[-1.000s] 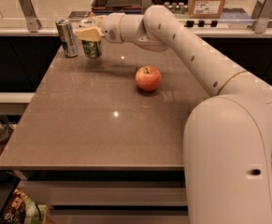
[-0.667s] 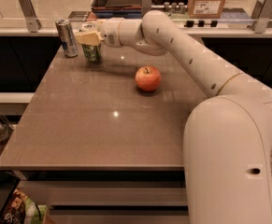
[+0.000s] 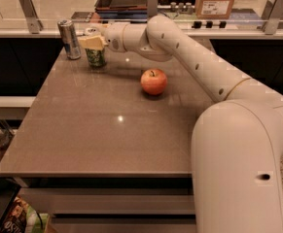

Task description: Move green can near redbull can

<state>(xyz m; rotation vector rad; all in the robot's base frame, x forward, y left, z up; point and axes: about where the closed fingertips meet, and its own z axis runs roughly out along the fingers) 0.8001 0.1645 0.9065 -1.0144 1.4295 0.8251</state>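
Pincer (image 3: 93,41) at green can (image 3: 96,57); redbull can (image 3: 70,39) close beside, narrow gap; apple (image 3: 154,81) well apart.

Glossy table (image 3: 107,130); metal redbull can (image 3: 69,39); smooth plastic gripper (image 3: 93,41) at green can (image 3: 96,58)

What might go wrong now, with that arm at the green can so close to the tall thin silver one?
1. The gripper is opening at the top of the wide green drink can, right beside the tall slim silver-and-blue can. A leftward nudge might knock that narrow can over.
2. Both cans stand near the far edge of the brown table, so a toppled can may roll off.
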